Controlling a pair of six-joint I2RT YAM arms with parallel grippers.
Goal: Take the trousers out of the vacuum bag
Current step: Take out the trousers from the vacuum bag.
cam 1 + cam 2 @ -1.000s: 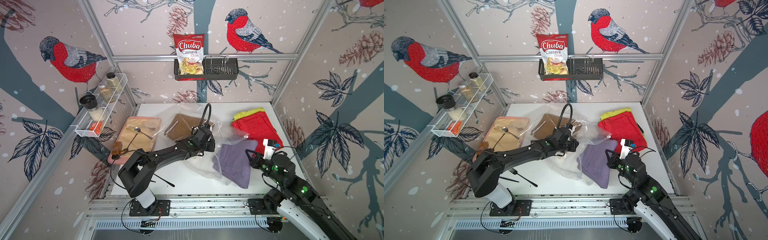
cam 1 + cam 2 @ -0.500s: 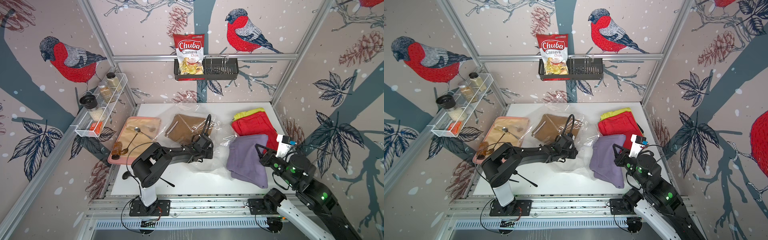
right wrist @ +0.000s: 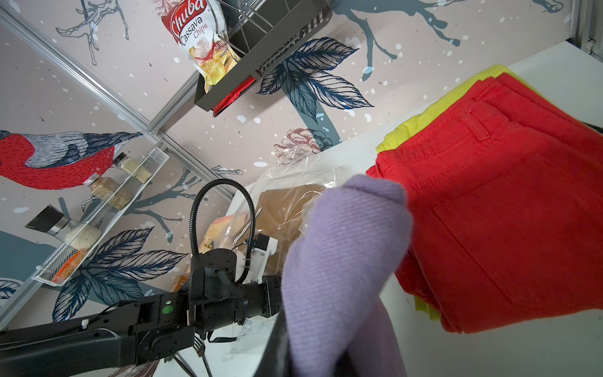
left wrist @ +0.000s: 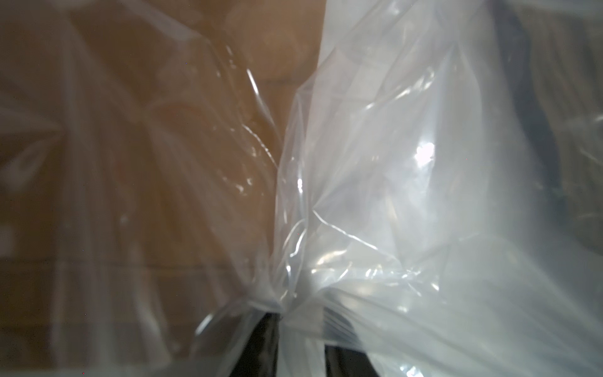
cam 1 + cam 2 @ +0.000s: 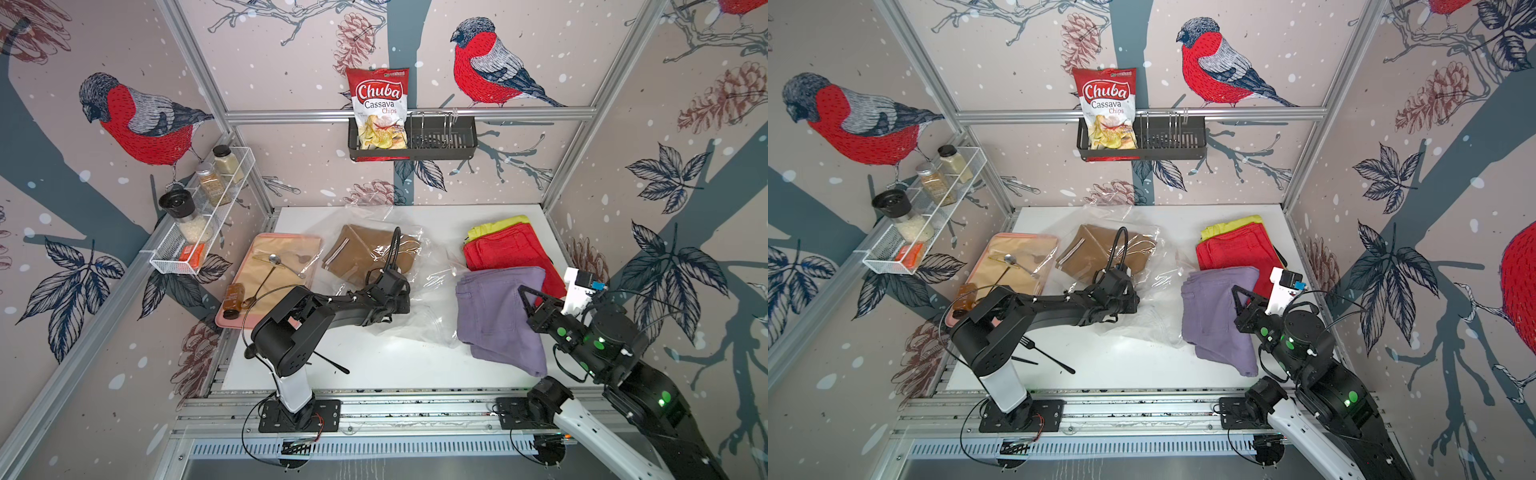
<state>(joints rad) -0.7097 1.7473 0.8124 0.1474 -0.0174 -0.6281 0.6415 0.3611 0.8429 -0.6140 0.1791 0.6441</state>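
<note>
The clear vacuum bag (image 5: pixel 432 266) (image 5: pixel 1158 266) lies crumpled mid-table, with the mustard-brown trousers (image 5: pixel 370 253) (image 5: pixel 1100 253) inside it. My left gripper (image 5: pixel 409 297) (image 4: pixel 300 320) is part open around a bunched fold of the vacuum bag's film. The purple trousers (image 5: pixel 498 316) (image 3: pixel 342 235) are outside the bag at the right. They hang in the air in front of the red trousers (image 5: pixel 507 253) (image 3: pixel 505 202), which are stacked on the yellow-green trousers (image 5: pixel 494 226). My right gripper (image 5: pixel 530 297) (image 3: pixel 319 352) is shut on the purple trousers' right edge, holding them up.
A pink tray (image 5: pixel 232 322) at the left holds a beige cloth, a spoon and a small bottle. A black fork (image 5: pixel 332 365) lies near the table's front edge by the left arm's base. A chips packet (image 5: pixel 378 108) sits in a rack on the back wall.
My right gripper has drawn the purple trousers rightward, clear of the bag, to beside the red pile. My left gripper has shifted a little with the bag film in it.
</note>
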